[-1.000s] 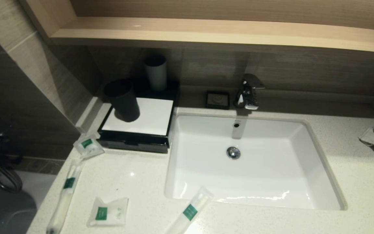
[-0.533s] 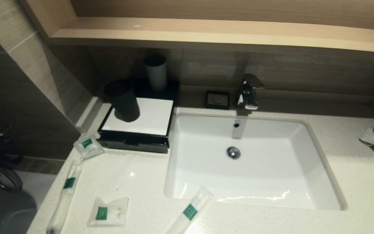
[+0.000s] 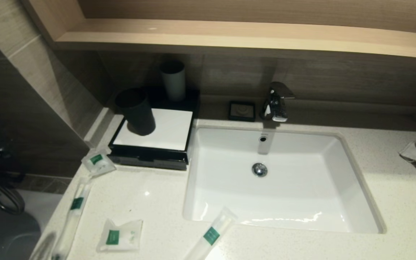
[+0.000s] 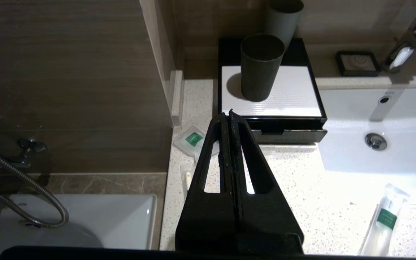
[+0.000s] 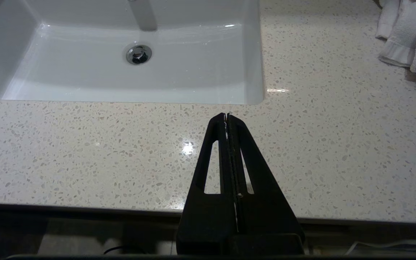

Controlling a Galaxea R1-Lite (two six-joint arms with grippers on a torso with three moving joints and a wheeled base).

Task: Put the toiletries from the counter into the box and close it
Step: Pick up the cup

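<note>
Black box (image 3: 149, 153) upper left of frame, drawer slightly ajar. Four green-labelled clear packets on counter (image 3: 150, 202): sachet (image 3: 98, 161) by box, long tube (image 3: 71, 216), flat pouch (image 3: 119, 235), tube (image 3: 211, 234) at sink edge.

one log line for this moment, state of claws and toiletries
left claw: shut, empty, near counter's left edge | right claw: shut, empty, over front counter | toiletry packets: on counter | box: none inside yet
</note>
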